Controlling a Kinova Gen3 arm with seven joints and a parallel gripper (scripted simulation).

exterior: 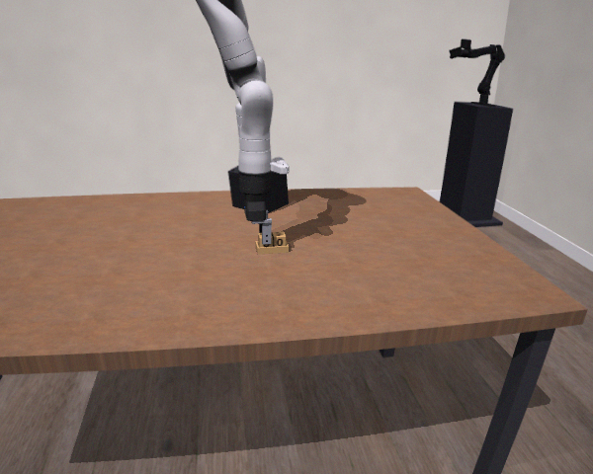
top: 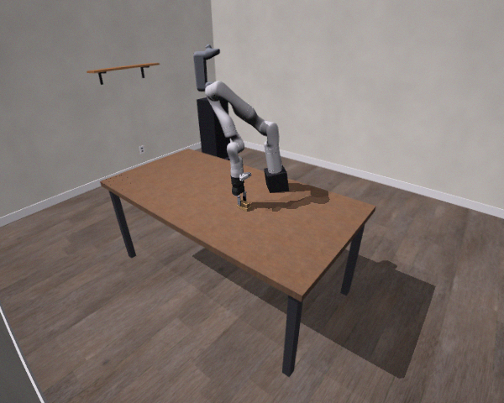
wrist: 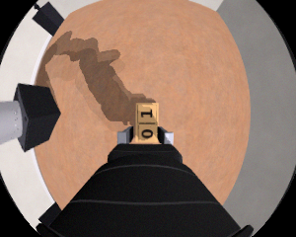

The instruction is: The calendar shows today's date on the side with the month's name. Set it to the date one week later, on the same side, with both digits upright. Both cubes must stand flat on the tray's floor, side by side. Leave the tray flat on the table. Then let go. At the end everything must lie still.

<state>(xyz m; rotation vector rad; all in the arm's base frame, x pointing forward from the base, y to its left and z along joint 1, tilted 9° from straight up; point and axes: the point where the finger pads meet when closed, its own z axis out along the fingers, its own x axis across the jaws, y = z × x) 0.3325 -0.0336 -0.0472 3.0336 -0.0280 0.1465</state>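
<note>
A small wooden calendar tray (exterior: 272, 248) stands flat near the middle of the table, with two wooden digit cubes in it side by side. In the exterior view the right cube (exterior: 279, 238) shows a 0 on its front; my finger hides the left cube's front. From the wrist view the cubes' top faces show a 1 (wrist: 146, 113) and a 0 (wrist: 147, 133). My gripper (exterior: 266, 235) points straight down over the left cube, with its fingers open on either side of it (wrist: 147, 136). It also shows in the top view (top: 241, 201) above the tray (top: 243, 208).
The arm's black base (top: 275, 179) stands on the table behind the tray. A black pedestal with a camera arm (exterior: 474, 161) stands off the table's right far corner. A small shelf (top: 123, 68) hangs on the left wall.
</note>
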